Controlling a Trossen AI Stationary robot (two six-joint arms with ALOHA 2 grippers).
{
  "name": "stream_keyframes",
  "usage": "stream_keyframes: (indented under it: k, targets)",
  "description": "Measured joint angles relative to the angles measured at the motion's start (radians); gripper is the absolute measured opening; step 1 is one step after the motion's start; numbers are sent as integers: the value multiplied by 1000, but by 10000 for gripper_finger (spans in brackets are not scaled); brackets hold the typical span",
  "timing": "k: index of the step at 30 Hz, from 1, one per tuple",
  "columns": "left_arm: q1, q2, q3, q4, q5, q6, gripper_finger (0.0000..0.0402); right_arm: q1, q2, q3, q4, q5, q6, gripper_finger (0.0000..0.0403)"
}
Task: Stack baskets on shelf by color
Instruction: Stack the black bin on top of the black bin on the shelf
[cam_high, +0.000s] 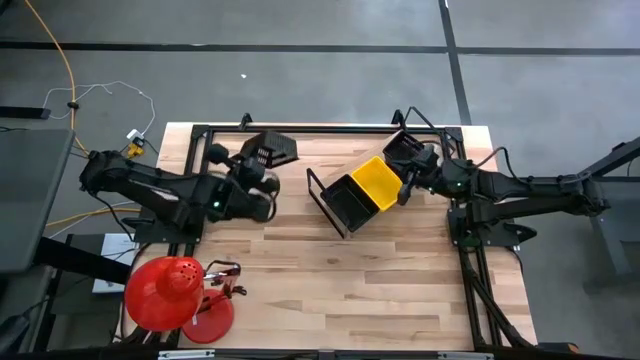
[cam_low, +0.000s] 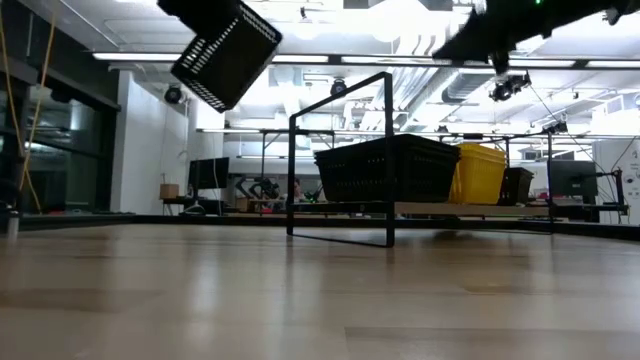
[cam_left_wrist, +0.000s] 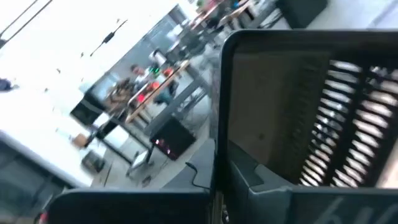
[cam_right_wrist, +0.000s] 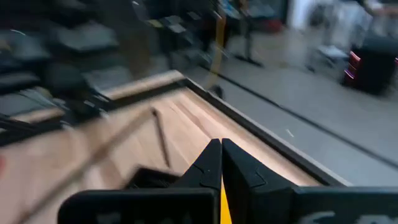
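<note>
My left gripper (cam_high: 262, 163) is shut on a black mesh basket (cam_high: 272, 148), held high over the table's far left part; the low view shows that basket (cam_low: 225, 45) tilted in the air. The slanted shelf (cam_high: 322, 200) stands mid-table. On it a black basket (cam_high: 350, 203) and a yellow basket (cam_high: 380, 182) rest side by side on their bottoms. My right gripper (cam_right_wrist: 221, 163) is shut and empty, raised beside the yellow basket's right end. Another black basket (cam_high: 405, 148) sits at the far right. My left gripper pinches one wall of the black basket at its rim (cam_left_wrist: 217, 134) between its two fingers, which come at it about level from the table's left. The basket is lifted clear of the table and hangs tilted, its slotted wall (cam_left_wrist: 348, 124) beside the fingers.
A red dome-shaped object (cam_high: 165, 293) and a round red lamp base lie near the table's near left corner. Black frame rails (cam_high: 470, 270) run along the table's right side. Bare wood (cam_high: 350, 290) stretches across the near half.
</note>
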Motion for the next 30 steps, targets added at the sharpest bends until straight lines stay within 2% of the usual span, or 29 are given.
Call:
stream_keyframes:
  k: [3, 7, 11, 16, 19, 22, 25, 27, 30]
  targets:
    - [74, 25, 2, 181, 19, 112, 0, 0, 0, 0, 101, -94, -69, 0]
    - [161, 79, 1, 469, 159, 312, 0, 0, 9, 1, 185, -183, -125, 0]
    - [225, 158, -1, 864, 349, 567, 0, 0, 30, 1, 219, -175, -171, 2]
    - [268, 281, 12, 1340, 449, 835, 0, 0, 75, 38, 226, -91, -274, 30]
    - [283, 357, 51, 1391, 452, 888, 0, 0, 115, 101, 221, -19, -355, 68]
    - [292, 422, 96, 1394, 465, 880, 0, 0, 173, 168, 188, 64, -449, 112]
    - [294, 481, 142, 1398, 499, 857, 0, 0, 244, 224, 158, 97, -554, 147]
    - [294, 517, 173, 1398, 511, 849, 0, 0, 294, 253, 153, 121, -640, 162]
    - [294, 555, 210, 1399, 514, 847, 0, 0, 361, 290, 153, 233, -723, 168]
